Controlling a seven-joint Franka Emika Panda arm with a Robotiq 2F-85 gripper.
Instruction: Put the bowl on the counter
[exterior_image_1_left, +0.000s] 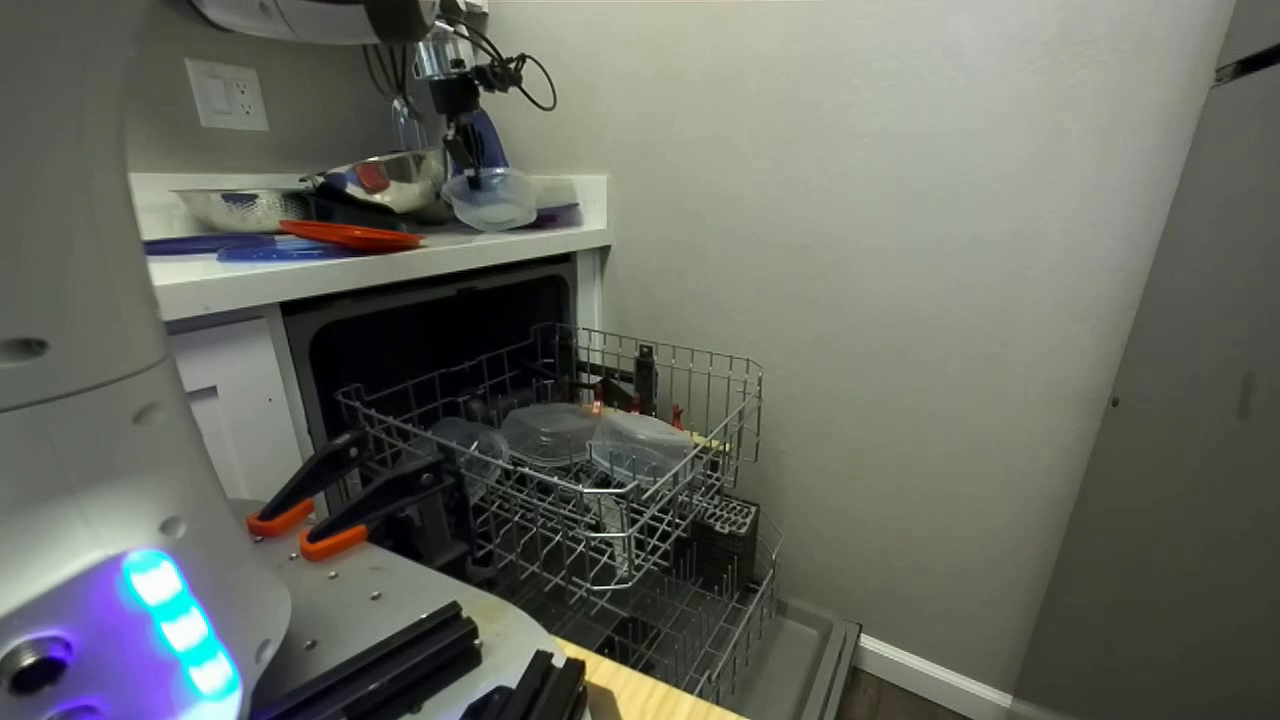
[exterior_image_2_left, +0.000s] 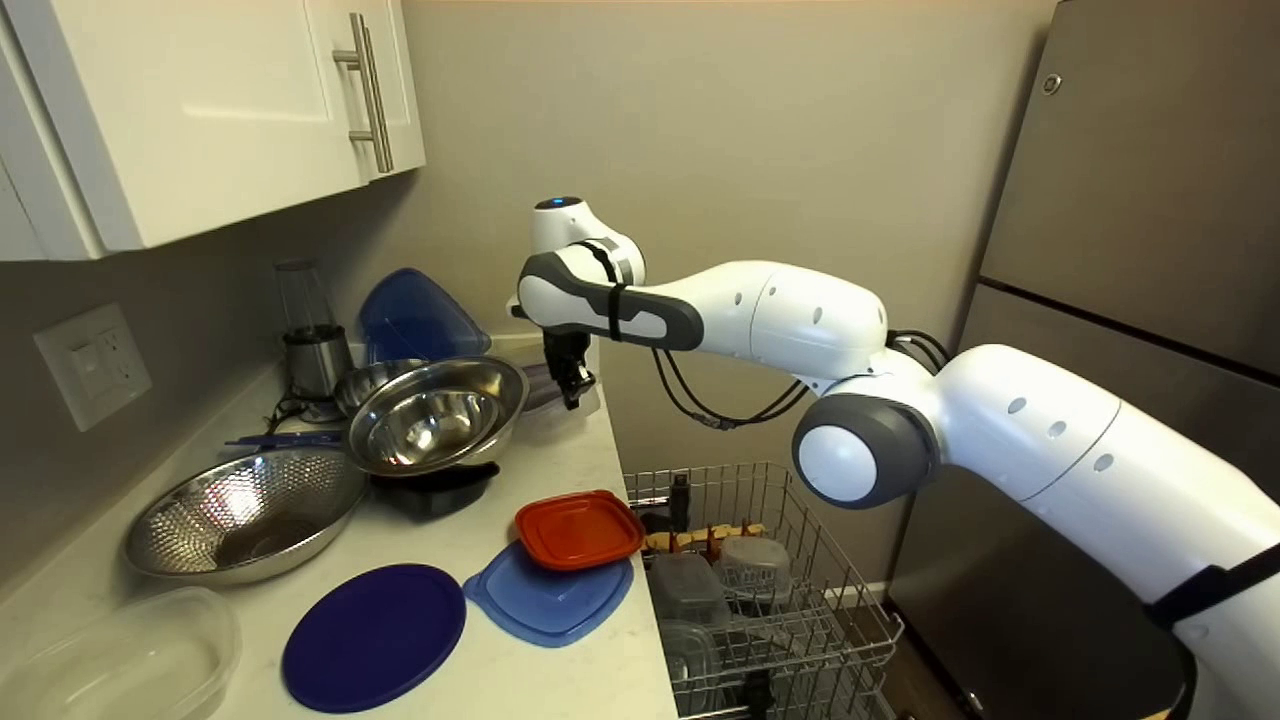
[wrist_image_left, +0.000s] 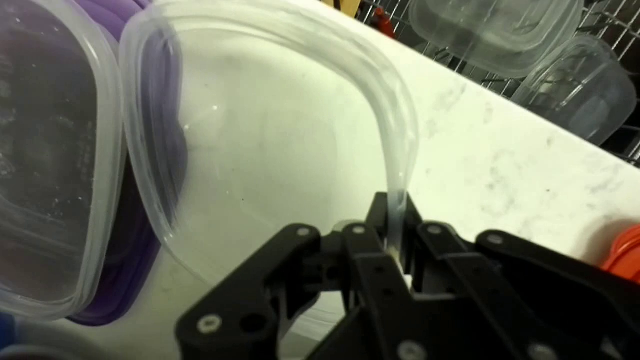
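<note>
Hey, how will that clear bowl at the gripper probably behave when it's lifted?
The clear plastic bowl is probably light, since it looks thin and translucent. With the gripper holding only one side, it may tilt. Its smooth sheen suggests it could be slippery.

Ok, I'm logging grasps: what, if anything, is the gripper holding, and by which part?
The gripper holds the clear bowl by its rim, at the bowl's right side in the wrist view.

Bowl (exterior_image_1_left: 507, 205) over counter (exterior_image_1_left: 240, 291), containers (exterior_image_1_left: 640, 443) in rack (exterior_image_1_left: 700, 352) (below)
</note>
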